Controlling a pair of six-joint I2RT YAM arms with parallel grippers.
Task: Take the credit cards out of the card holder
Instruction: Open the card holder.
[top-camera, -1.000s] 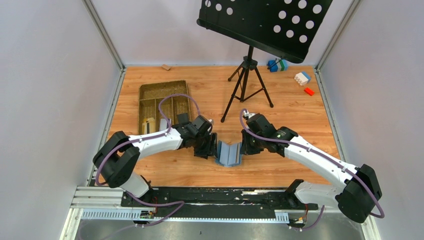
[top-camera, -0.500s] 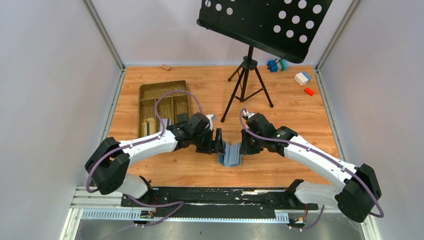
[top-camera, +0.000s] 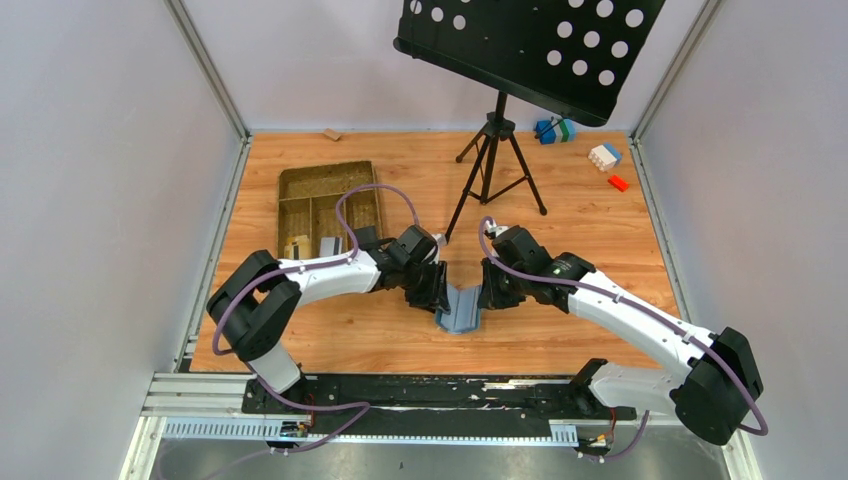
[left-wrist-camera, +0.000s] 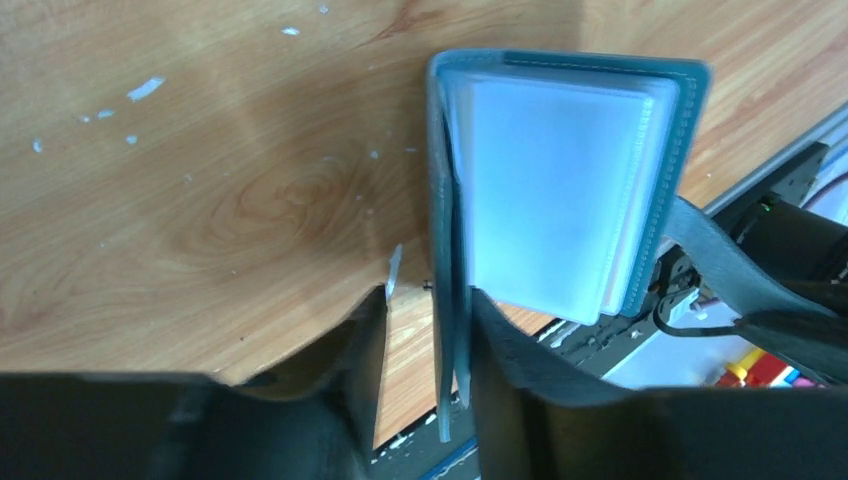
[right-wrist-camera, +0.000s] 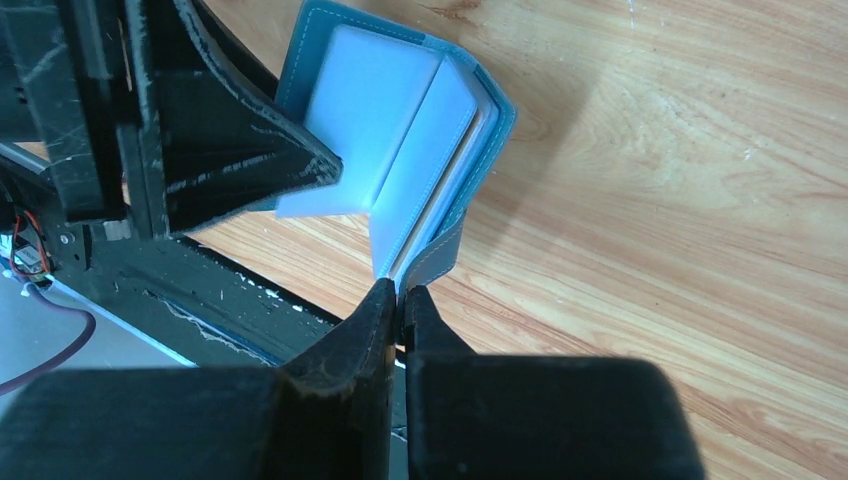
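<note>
The card holder (top-camera: 460, 308) stands open in a V on the wood between both grippers. Its covers are blue, and pale blue sleeves (left-wrist-camera: 560, 190) fan out inside it. My right gripper (right-wrist-camera: 400, 292) is shut on the lower corner of the right cover (right-wrist-camera: 445, 250); from above, the right gripper (top-camera: 487, 290) sits at the holder's right side. My left gripper (left-wrist-camera: 428, 300) is open astride the left cover (left-wrist-camera: 450, 330), which lies against one finger with a gap to the other. From above, the left gripper (top-camera: 437, 285) sits at the holder's left. The credit cards do not show in the sleeves.
A brown compartmented tray (top-camera: 330, 185) lies at the back left, with small flat pale and grey pieces in its near compartments. A black tripod stand (top-camera: 492, 170) rises just behind the holder. Toy blocks (top-camera: 604, 155) sit at the far right corner. The black rail (top-camera: 430, 392) runs along the near edge.
My left gripper moved right to the holder's left cover, opened wider, then narrowed around it. The right gripper kept its hold and did not move.
</note>
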